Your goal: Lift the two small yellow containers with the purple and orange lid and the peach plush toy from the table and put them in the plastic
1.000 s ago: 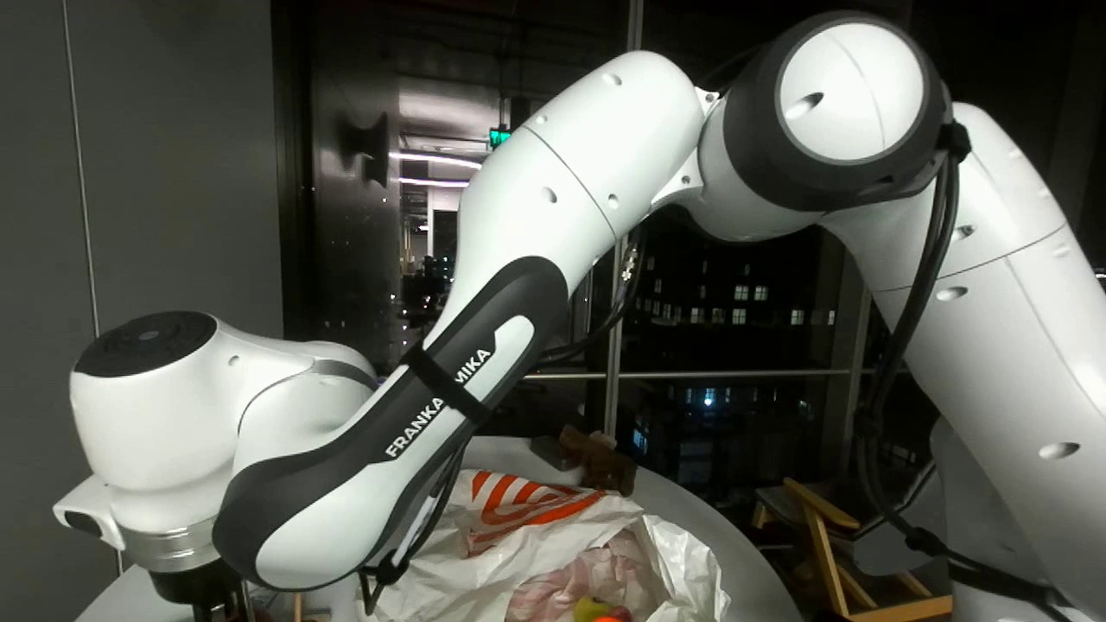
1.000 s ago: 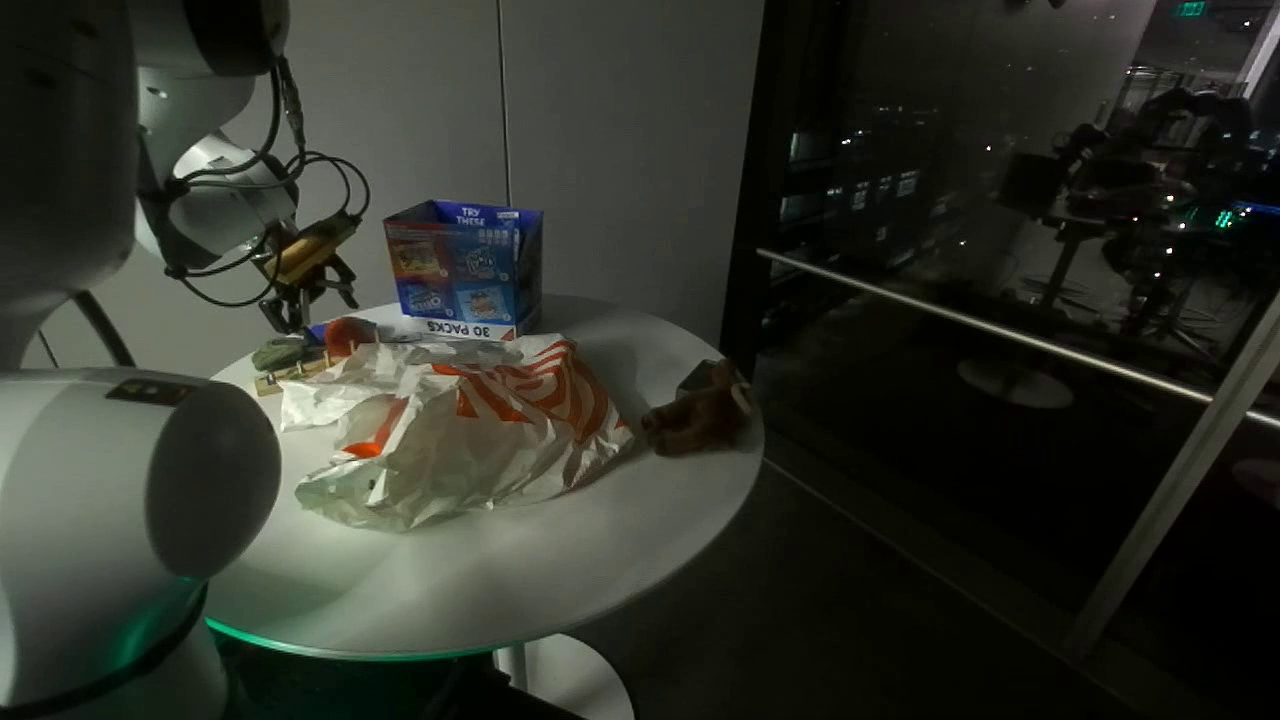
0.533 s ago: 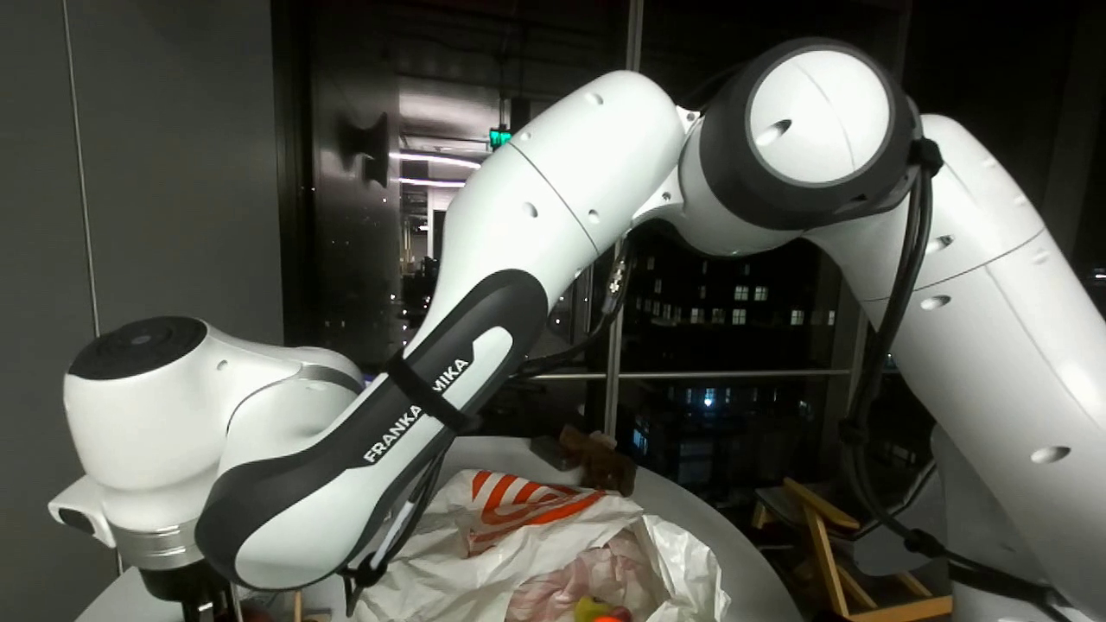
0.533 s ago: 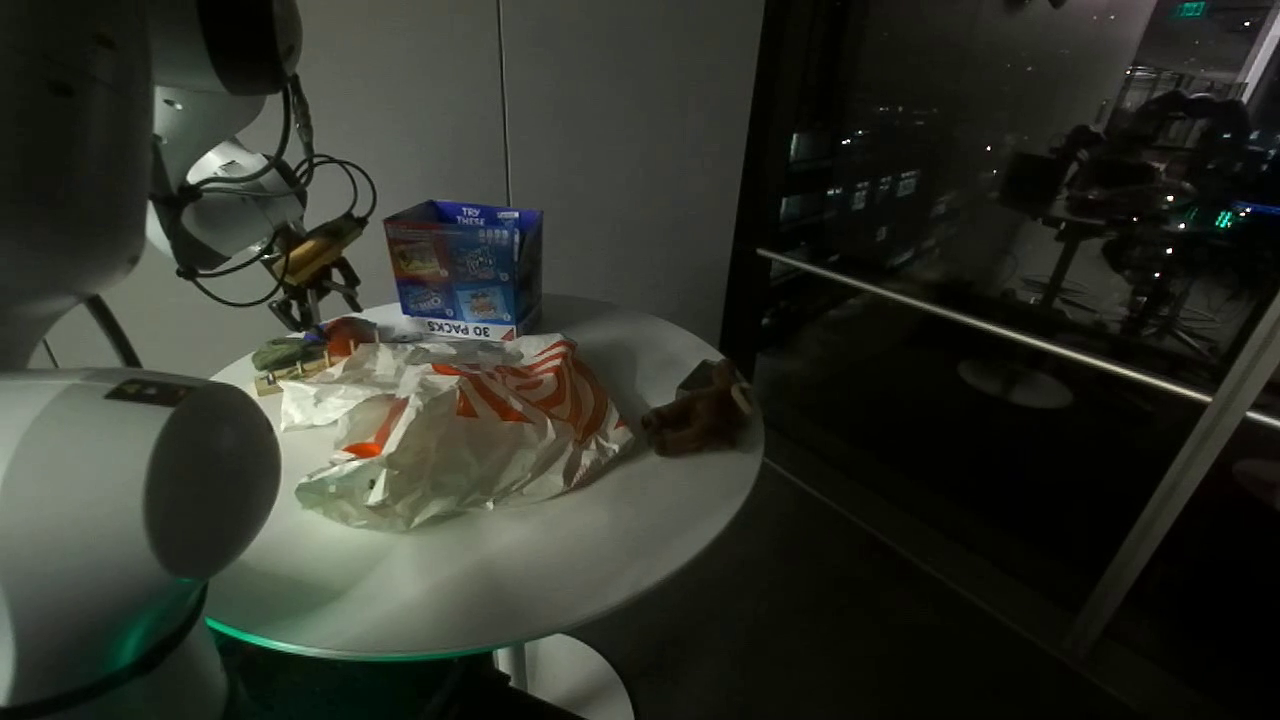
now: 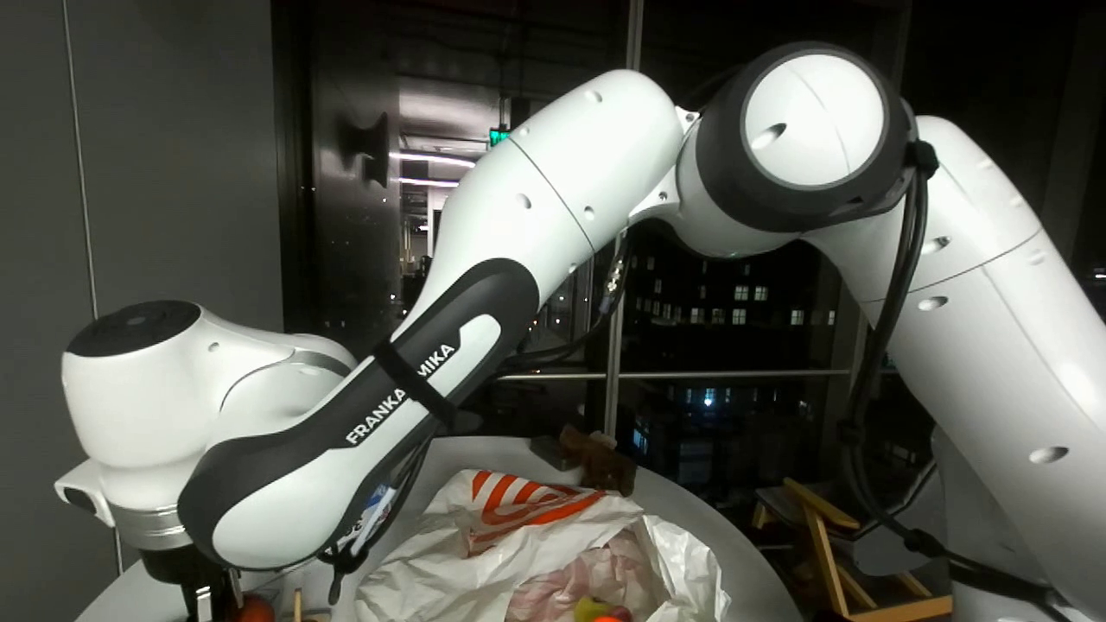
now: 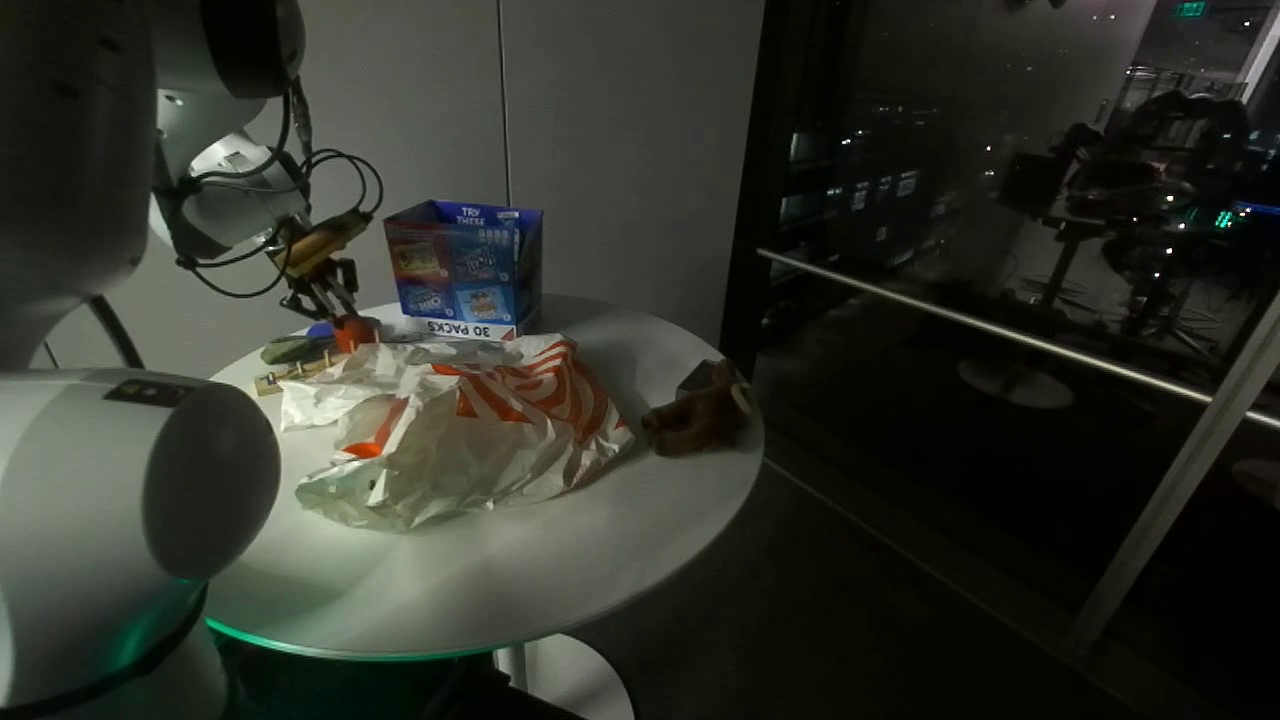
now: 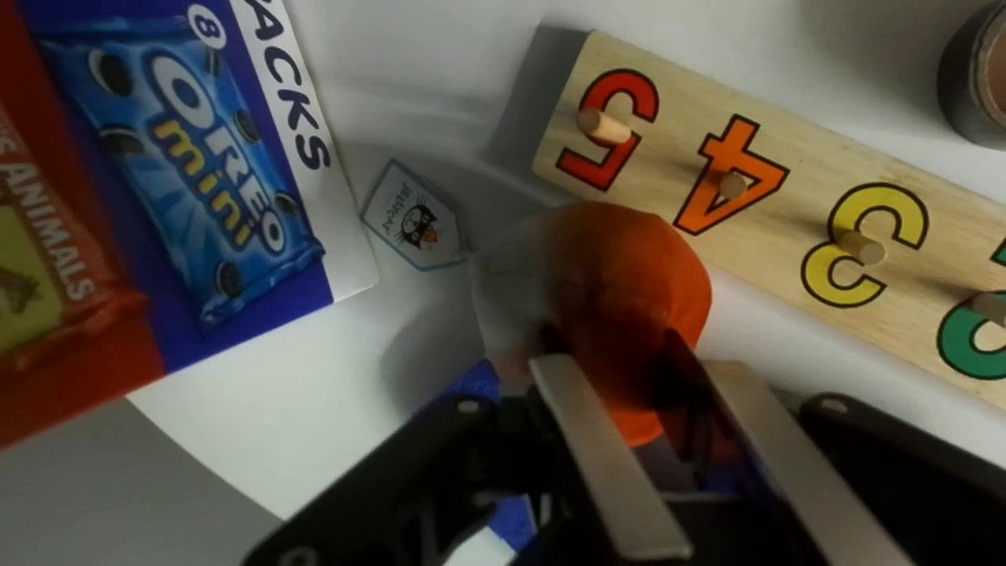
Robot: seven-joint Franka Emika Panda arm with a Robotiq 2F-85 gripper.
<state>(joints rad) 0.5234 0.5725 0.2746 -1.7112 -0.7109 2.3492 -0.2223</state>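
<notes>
The peach plush toy point(image 7: 640, 251), round, orange with a pale side and a small tag, is pinched by my gripper point(image 7: 614, 336). Both fingertips press into it. In an exterior view the toy point(image 6: 355, 334) is squeezed narrow beneath the gripper; I cannot tell whether it touches the table point(image 6: 480, 600). The plastic point(image 6: 480, 440), white and creased with orange print, lies beside it. In its mouth a yellow container point(image 5: 591, 610) with orange next to it shows partly, cut by the picture edge. A purple lid is out of view.
A tall blue carton point(image 6: 465, 270) stands behind the toy. Close to the toy lie a wooden number board point(image 7: 754, 212) with pegs and a green thing point(image 6: 290, 349). A dark pot point(image 7: 974, 86) stands past the board. A brown plush point(image 6: 700, 415) lies near the far rim.
My gripper's fingers have come together on the peach plush toy, which now looks narrower. The arm sank and shifted slightly, then the wrist rose a little. The plastic has not moved.
</notes>
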